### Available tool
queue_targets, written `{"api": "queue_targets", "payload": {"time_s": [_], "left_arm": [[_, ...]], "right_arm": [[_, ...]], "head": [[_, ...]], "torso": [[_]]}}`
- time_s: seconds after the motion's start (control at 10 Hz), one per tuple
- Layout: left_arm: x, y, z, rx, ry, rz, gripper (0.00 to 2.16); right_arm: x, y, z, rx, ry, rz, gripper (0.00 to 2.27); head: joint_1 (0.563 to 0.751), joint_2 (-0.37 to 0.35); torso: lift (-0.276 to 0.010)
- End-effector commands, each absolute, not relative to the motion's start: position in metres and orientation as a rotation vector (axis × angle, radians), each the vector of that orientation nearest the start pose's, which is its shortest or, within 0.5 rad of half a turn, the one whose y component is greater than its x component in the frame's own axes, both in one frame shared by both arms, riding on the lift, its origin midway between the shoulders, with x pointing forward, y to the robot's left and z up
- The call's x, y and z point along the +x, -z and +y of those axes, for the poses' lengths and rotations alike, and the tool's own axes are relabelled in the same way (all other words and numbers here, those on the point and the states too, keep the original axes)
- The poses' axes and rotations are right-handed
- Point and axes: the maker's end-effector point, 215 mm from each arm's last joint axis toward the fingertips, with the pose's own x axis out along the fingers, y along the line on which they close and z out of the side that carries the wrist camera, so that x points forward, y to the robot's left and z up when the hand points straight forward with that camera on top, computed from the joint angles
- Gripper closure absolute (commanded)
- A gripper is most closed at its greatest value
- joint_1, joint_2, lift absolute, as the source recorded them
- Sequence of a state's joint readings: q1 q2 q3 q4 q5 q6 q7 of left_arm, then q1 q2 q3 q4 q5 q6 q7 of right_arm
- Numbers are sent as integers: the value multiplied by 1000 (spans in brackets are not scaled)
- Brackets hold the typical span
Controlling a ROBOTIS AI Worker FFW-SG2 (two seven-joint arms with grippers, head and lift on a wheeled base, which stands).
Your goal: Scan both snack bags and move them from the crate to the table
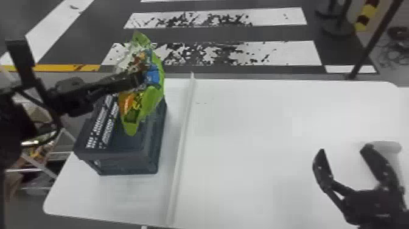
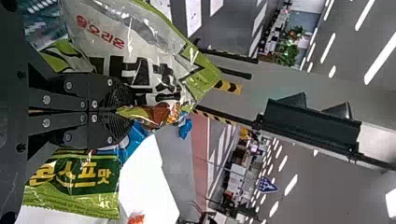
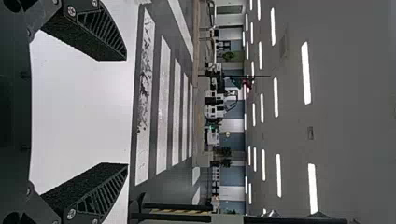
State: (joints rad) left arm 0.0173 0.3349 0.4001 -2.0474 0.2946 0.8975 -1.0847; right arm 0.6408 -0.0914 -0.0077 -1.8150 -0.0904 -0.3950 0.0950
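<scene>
Above the dark blue crate (image 1: 121,161), my left gripper (image 1: 139,79) is shut on a crinkled green and white snack bag (image 1: 152,99) with blue and orange patches. In the left wrist view the closed gripper (image 2: 125,112) pinches the middle of the snack bag (image 2: 88,172), which spreads out to both sides of the fingers. The bag hides part of the crate; whether a second bag lies inside, I cannot tell. Over the right part of the white table (image 1: 258,137), my right gripper (image 1: 344,149) stands open and holds nothing; the right wrist view shows the gripper (image 3: 126,112) with its fingers wide apart.
A pale rounded object (image 1: 386,147) lies on the table just behind a right finger. A raised white strip (image 1: 182,131) crosses the table to the right of the crate. At the far right, a dark pole (image 1: 374,41) stands beyond the table's back edge.
</scene>
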Motion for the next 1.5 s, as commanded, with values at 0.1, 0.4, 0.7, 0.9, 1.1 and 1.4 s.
{"api": "queue_targets", "payload": {"time_s": [0.1,0.4,0.7,0.9,1.1,1.4], "left_arm": [[465,266,192,-162,875,320,2138],[448,316,96,-186,948,369,2138],[444,387,9,-74,990,416,2138],[443,433,-31,-36,991,434,2138],[443,463,-60,-31,988,418,1882],[449,458,-71,-24,970,351,-2]], "right_arm": [[370,394,-235,2,-97,-15,124],[370,389,-238,2,-87,-30,124],[367,388,-244,3,-63,-37,127],[366,387,-247,3,-53,-41,127],[366,387,-247,6,-51,-41,127],[365,387,-247,7,-50,-39,127]], "head": [[695,37],[695,-109],[695,-230],[695,-314],[695,-350],[695,-350]], "torso": [[-88],[-88],[-88],[-88],[-88],[-88]]}}
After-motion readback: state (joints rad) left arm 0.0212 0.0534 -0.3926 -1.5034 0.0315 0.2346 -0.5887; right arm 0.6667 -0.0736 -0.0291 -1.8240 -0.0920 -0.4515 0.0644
